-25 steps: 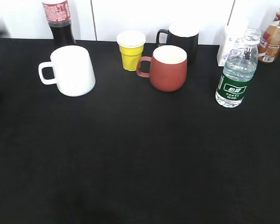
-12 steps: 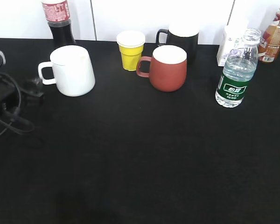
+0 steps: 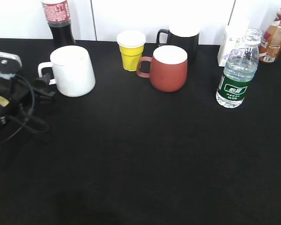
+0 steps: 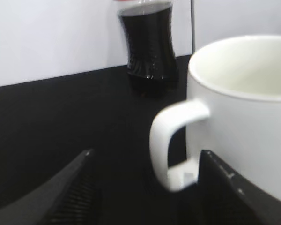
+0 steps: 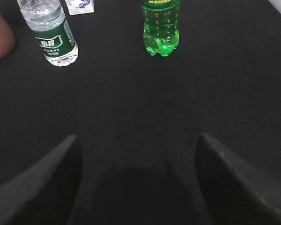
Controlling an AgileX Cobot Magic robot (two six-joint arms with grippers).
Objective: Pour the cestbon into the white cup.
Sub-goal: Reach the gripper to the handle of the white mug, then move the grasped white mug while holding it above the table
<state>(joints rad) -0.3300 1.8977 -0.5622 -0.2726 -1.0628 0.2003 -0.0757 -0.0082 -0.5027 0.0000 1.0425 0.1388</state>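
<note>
On the table (image 3: 140,164), the white cup (image 3: 74,70) stands at the left, handle turned leftward, with the cola bottle (image 3: 58,21) just behind it. The left gripper (image 3: 44,86) sits beside that handle, jaws either side of it. Toward the middle stand a small cup (image 3: 131,49), a mug (image 3: 168,68) to its right, and another mug (image 3: 180,37) behind. The cestbon (image 3: 238,72) stands upright at the right, well apart from the white cup, a carton (image 3: 229,44) and a drink bottle (image 3: 274,37) behind it.

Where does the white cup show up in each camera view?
Exterior view: white cup upper left, handle toward the left gripper.
Left wrist view: fills the right side, handle between the open fingers.
Right wrist view: not in it.
Shared landmark: the cola bottle behind the cup.
</note>
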